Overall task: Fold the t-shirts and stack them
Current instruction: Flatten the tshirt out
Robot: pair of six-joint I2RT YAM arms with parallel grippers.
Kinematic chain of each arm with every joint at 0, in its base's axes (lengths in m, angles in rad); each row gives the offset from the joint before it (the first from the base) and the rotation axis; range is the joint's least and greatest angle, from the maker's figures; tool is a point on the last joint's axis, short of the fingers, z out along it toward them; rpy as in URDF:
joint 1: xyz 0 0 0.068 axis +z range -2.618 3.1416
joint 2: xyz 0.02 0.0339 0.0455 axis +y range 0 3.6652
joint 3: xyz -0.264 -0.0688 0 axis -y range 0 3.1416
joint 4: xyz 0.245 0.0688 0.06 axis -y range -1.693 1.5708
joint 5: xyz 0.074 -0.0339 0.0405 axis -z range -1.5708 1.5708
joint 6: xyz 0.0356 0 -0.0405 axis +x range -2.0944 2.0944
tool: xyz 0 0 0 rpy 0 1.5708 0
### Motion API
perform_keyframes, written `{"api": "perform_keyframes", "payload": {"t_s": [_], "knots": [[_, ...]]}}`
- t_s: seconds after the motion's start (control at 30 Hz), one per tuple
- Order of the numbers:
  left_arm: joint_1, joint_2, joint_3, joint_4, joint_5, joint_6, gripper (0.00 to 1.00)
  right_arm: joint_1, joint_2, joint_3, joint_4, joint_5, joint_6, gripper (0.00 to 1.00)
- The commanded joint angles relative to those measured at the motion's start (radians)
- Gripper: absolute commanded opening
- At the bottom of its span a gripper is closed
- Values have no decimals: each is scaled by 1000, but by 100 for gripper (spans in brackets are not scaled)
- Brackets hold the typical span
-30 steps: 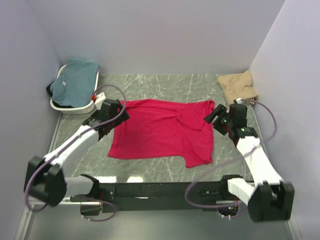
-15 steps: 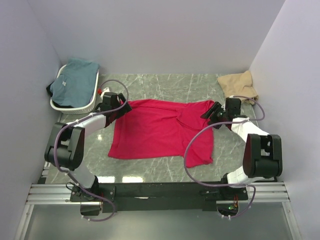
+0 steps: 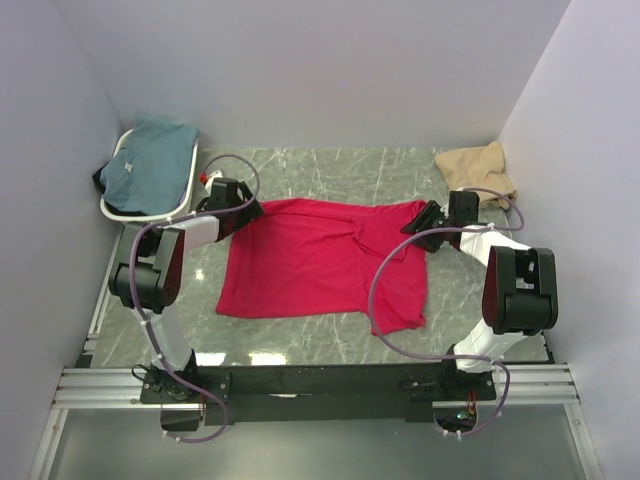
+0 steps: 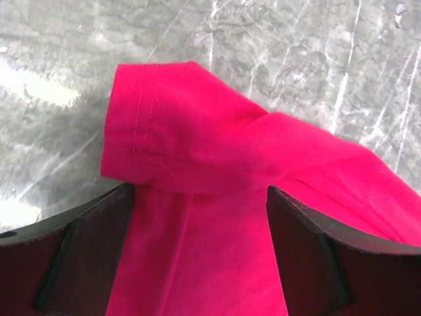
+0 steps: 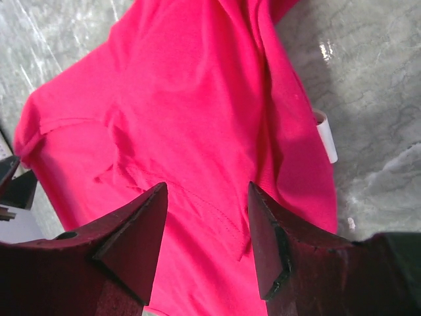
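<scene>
Marble surface point(image 3: 330, 165) bearing the red t-shirt point(image 3: 320, 265), spread at centre. The teal t-shirt point(image 3: 150, 160) lies in the white basket point(image 3: 120, 212) at far left, and the tan t-shirt point(image 3: 478, 172) is bunched in the far right corner. Step in hand, as judged: grasping the red shirt's far corners. Left fingers point(image 4: 85, 250) stand apart astride its hem corner, right fingers point(image 5: 131, 243) apart over its far right edge. Next, both must pinch cloth. No legible writing.
</scene>
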Motion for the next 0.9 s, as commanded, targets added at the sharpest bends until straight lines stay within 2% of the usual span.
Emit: {"api": "perform_keyframes", "payload": {"t_s": [0.0, 0.4, 0.53, 0.6, 0.73, 0.8, 0.87], "knots": [[5, 40, 64, 26, -9, 9, 87, -7, 18, 39, 14, 10, -21, 59], [17, 118, 135, -5, -35, 22, 84, -7, 93, 60, 18, 0, -34, 58], [19, 126, 136, -5, -41, 22, 81, -7, 119, 77, 32, -29, -43, 46], [21, 127, 141, -6, -43, 23, 72, -6, 124, 78, 40, -34, -41, 37], [21, 132, 147, -6, -43, 23, 65, -6, 133, 89, 40, -51, -55, 22], [21, 132, 151, -15, -44, 22, 65, -6, 133, 95, 34, -57, -60, 22], [21, 117, 151, -22, -49, 20, 70, -6, 127, 92, 37, -60, -66, 21]]}}
